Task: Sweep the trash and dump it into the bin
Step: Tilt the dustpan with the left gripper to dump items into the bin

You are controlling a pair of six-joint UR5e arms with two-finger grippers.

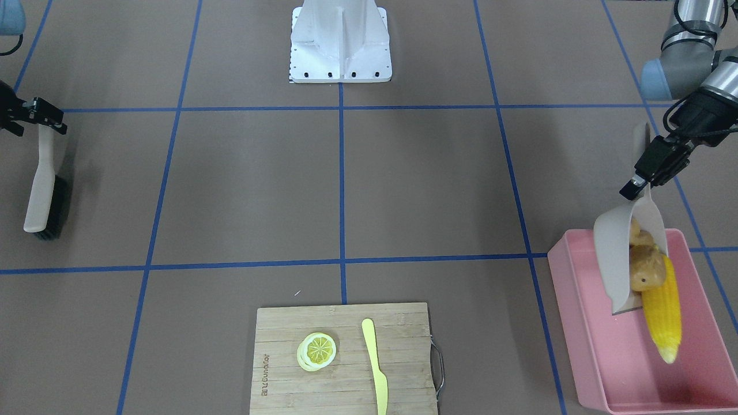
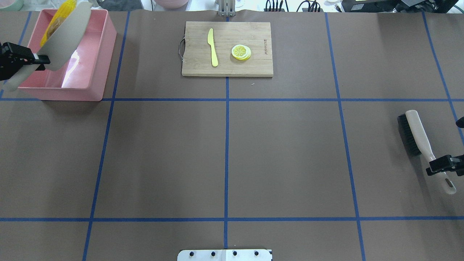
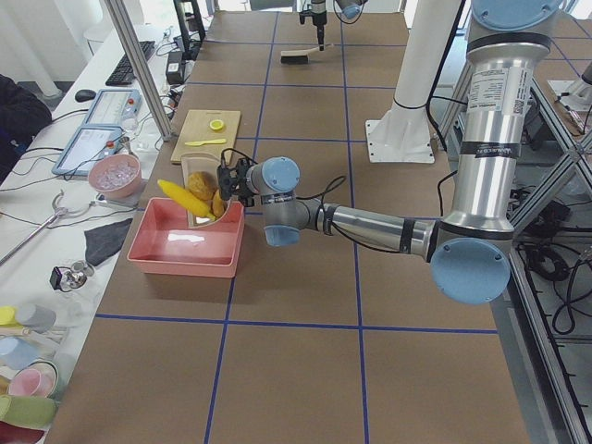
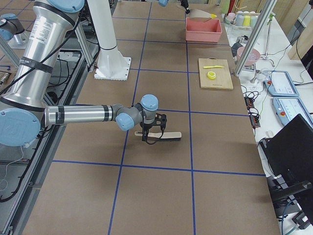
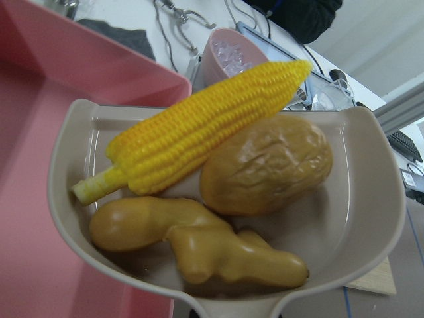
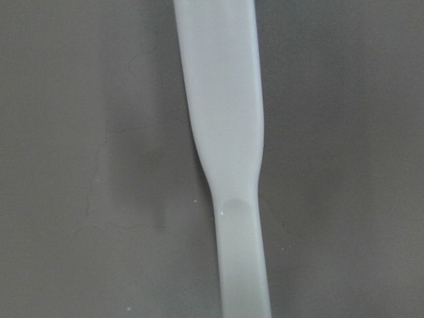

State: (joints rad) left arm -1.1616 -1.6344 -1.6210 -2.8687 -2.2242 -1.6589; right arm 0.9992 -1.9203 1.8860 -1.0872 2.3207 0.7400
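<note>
**Tipping a loaded dustpan over the bin**

The left gripper (image 1: 639, 185) has its fingers clamped on the handle of the dustpan (image 1: 610, 253), which hangs tilted with its open lip pointing down into the pink bin (image 1: 588, 369). All three pieces of trash are in the pan. The corn (image 1: 663, 314) lies lengthwise, its tip jutting past the lip above the bin floor. The potato (image 1: 646, 272) sits against it, and the ginger (image 1: 639, 232) is higher up, nearest the handle. From the left wrist camera the corn (image 5: 205, 139) runs across the back of the pan, the potato (image 5: 265, 165) touches it, and the ginger (image 5: 199, 248) rests along the near wall.

At the far end of the table, well apart from the bin, the right gripper (image 2: 440, 165) is wide open above the handle of the brush (image 2: 413, 132). The brush lies on its side on the brown table (image 2: 224, 156), bristles away from the gripper.

On the table's far edge a board (image 2: 195, 65) carries a knife (image 2: 212, 47) and a lemon slice (image 2: 240, 52), set apart from each other.
</note>
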